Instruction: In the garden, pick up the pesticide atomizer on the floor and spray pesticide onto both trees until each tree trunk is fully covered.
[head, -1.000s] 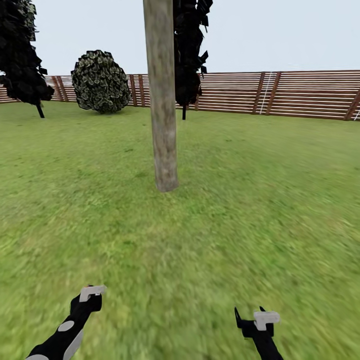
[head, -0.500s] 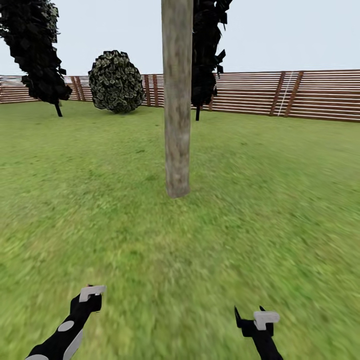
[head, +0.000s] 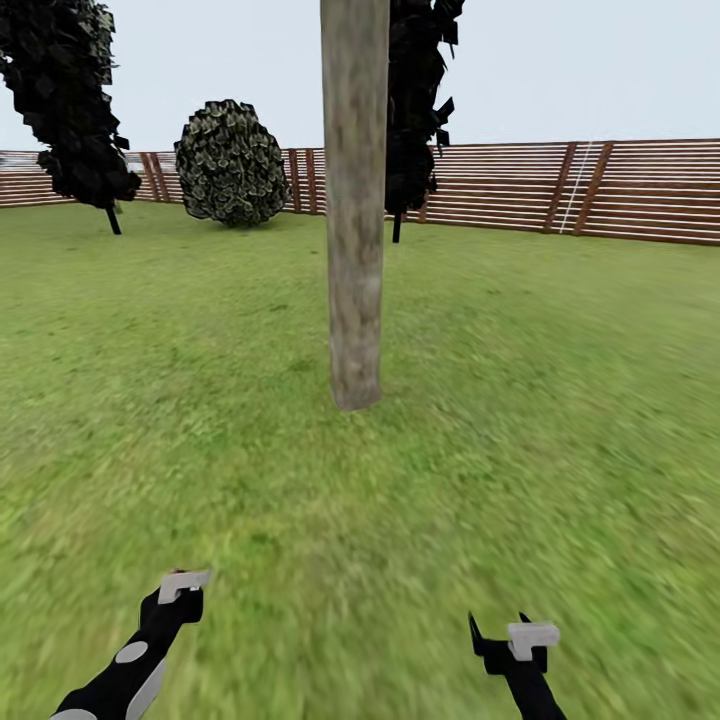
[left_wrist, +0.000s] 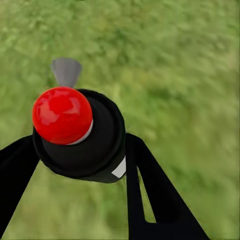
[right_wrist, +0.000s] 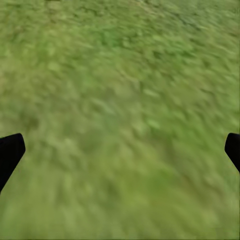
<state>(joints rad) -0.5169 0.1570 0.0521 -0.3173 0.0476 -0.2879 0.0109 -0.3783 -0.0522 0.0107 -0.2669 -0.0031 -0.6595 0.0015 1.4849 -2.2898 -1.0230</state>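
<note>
The pesticide atomizer (left_wrist: 80, 132), a black body with a red ball top and a grey nozzle, sits between the fingers of my left gripper (left_wrist: 82, 147), which is shut on it. In the head view the left gripper (head: 182, 588) hangs low over the grass floor (head: 300, 520). My right gripper (head: 512, 640) is low at the right. It is open and empty, its fingers (right_wrist: 10, 152) spread wide over grass. One tree trunk (head: 355, 220), thick and mottled grey-beige, stands straight ahead a few steps away. No pesticide specks are visible on its bark. The second tree is out of view.
A brown slatted fence (head: 600, 190) closes the lawn at the back. Two black cypress-like trees (head: 70, 100) (head: 415, 110) and a round bush (head: 230, 165) stand near it. Open grass lies on both sides of the trunk.
The whole picture shifted as the camera turned and came a little closer. The trunk now sits nearer the middle and looks slightly larger. Both arms hold the same pose.
</note>
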